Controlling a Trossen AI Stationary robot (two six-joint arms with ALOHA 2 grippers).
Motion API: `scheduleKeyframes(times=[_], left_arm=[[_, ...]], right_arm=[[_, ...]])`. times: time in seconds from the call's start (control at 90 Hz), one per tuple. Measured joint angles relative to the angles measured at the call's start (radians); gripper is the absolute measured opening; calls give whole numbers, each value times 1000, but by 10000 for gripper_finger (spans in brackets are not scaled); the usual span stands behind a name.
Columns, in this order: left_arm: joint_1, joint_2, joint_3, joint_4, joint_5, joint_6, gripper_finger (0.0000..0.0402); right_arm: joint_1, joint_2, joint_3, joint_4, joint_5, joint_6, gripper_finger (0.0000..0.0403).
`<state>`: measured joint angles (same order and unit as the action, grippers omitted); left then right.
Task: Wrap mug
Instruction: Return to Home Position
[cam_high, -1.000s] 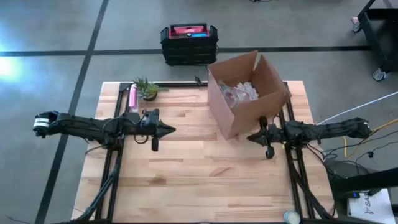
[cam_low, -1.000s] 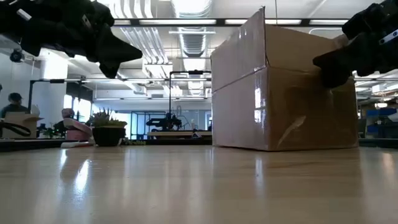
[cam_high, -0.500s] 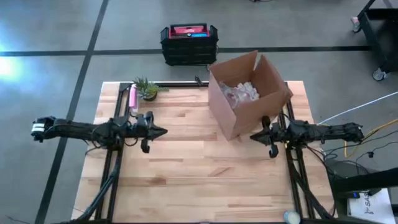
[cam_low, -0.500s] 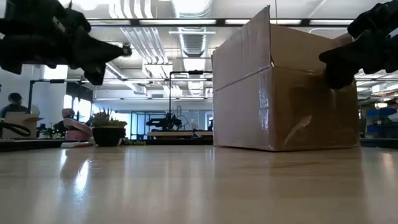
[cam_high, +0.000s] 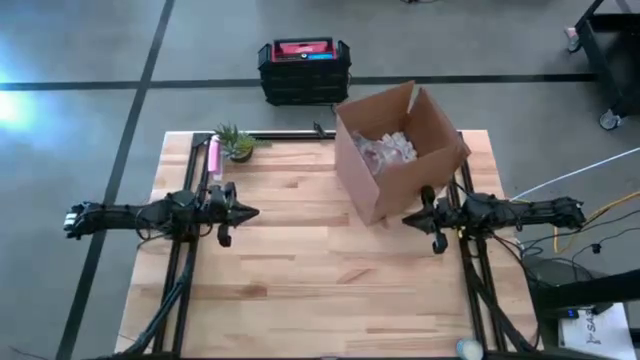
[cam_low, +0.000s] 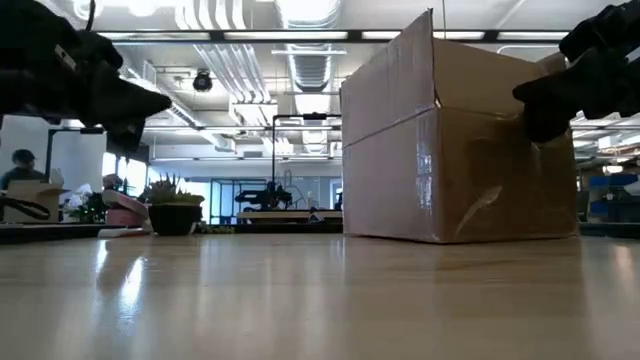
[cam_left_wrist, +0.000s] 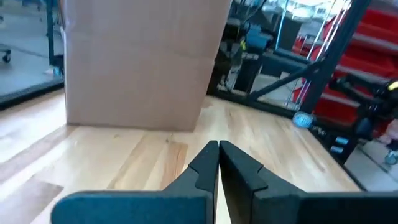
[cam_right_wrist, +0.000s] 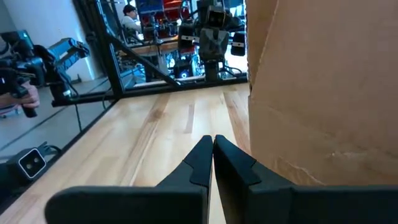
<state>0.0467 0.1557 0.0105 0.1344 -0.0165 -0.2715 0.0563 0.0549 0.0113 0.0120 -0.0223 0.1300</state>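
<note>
1. Cardboard box (cam_high: 405, 185), at 1 o'clock on the counter (cam_high: 320, 270), holds the bubble-wrapped mugs (cam_high: 385, 150).
2. Right hand (cam_high: 405, 219), at 3 o'clock, is pinched closed and empty, just beside the box wall; a swing toward 12 o'clock could shove or tip it.
3. Left hand (cam_high: 254, 212), at 9 o'clock, is closed, empty and well apart; it poses little risk.

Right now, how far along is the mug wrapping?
Done: bubble-wrapped bundles lie inside the box. In hand: nothing; the left gripper and right gripper hover over the table, jaws shut and empty. Left: probably only parking the arms.
</note>
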Motion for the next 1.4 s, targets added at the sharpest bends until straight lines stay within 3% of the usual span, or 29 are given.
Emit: scheduleKeyframes(times=[0.122,0.344,1.4], left_arm=[[0,-94,1,-114,-28,-4,0],[1,-155,1,-115,-42,72,0],[0,120,7,-122,-44,79,0]], right_arm=[[0,0,0,0,0,-17,0],[0,5,0,0,0,-20,0],[0,7,-1,1,-2,-53,0]])
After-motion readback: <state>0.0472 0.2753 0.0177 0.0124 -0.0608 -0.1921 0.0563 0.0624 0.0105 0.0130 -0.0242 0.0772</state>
